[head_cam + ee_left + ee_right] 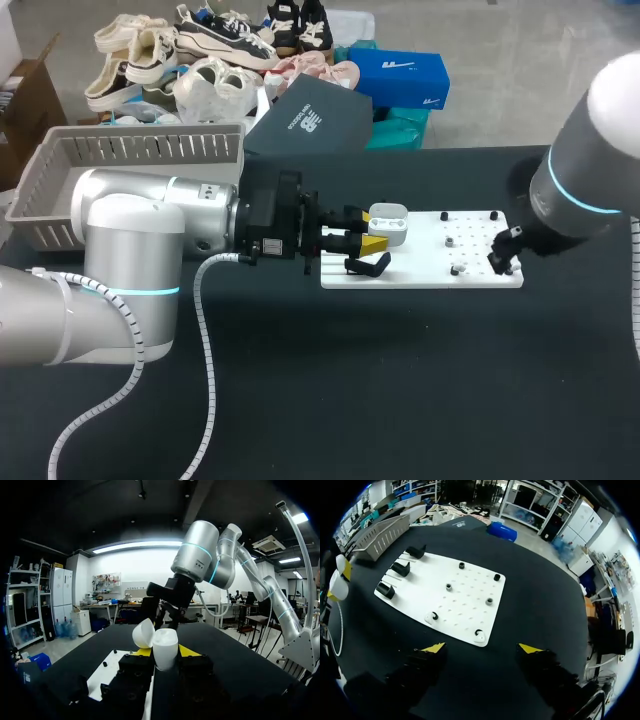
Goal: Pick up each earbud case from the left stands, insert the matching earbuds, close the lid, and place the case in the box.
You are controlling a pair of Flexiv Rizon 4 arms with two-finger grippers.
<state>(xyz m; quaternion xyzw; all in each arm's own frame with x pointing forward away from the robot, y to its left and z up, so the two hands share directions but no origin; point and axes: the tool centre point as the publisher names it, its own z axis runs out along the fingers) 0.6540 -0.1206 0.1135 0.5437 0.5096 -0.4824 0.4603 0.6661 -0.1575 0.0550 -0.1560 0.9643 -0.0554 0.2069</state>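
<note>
White earbud case (pixel 166 650) is clamped between the yellow tips of the left gripper (pixel 165 652). Its lid (pixel 144 632) is hinged open. The case is held just above the left part of the white board (pixel 480 272), so the pick-up is done for this case.

- The three black stands (pixel 400 568) all look bare from the right wrist view.
- The right gripper (pixel 482 648) hovers near the board's right end, fingers spread wide with nothing between them.
- Across the board's right part sit small pieces (pixel 449 587) on pegs, too small to say which are earbuds.
- No earbud shows in the case, and its inside is in view.

Judged remaining: fetch the matching earbuds, seat them, shut the lid and carry the case to the grey basket (pixel 150 148) at far left. The basket's contents are hidden, so the count of finished cases is unknown.
</note>
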